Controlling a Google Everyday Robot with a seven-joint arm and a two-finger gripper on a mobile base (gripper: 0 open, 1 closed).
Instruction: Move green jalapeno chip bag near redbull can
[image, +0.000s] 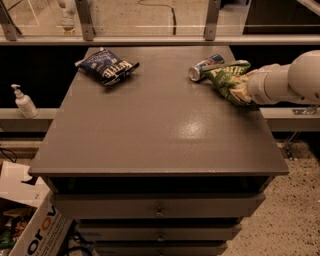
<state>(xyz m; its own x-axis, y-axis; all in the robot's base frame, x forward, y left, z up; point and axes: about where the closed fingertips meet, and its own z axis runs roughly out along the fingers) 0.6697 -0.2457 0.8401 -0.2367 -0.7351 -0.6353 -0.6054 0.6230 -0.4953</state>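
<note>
Your claw (246, 89) meets the green jalapeno chip bag's (226, 78) right end, and you cannot tell whether it grips. The redbull can (205, 67) lies on the counter (150, 130), touching the bag's left side.

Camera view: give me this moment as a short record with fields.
table: grey top, drawers below
can: lying on its side, far right of the table
green chip bag: just right of the can, apparently touching it
blue chip bag: far left of the table, alone
end effector: at the green chip bag's right end, by the table's right edge
pump bottle: on a ledge left of the table
</note>
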